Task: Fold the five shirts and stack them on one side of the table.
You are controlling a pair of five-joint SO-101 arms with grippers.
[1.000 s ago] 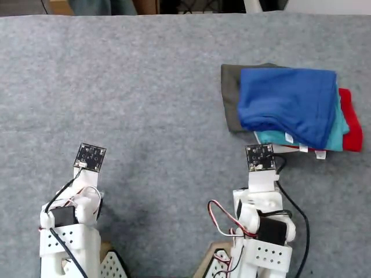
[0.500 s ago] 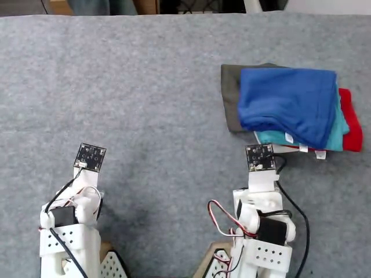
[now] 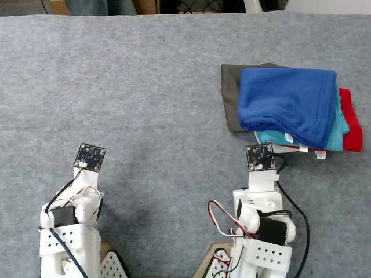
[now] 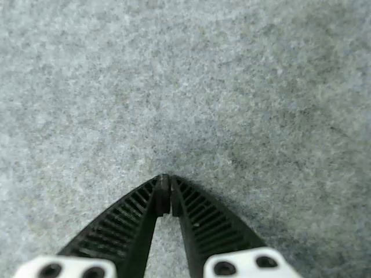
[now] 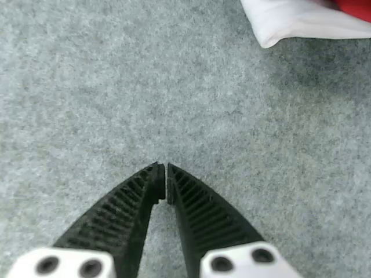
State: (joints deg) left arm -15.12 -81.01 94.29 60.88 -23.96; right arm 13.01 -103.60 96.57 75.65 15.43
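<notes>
Folded shirts (image 3: 290,107) stacked at the counter's (image 3: 145,87) right side, blue on top. The left jaws and right jaws are clenched, empty, the latter near the stack.

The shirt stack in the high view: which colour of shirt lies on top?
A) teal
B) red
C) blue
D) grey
C: the blue shirt lies over the others, while the grey shirt, the teal shirt and the red shirt peek out from under its edges.
</notes>
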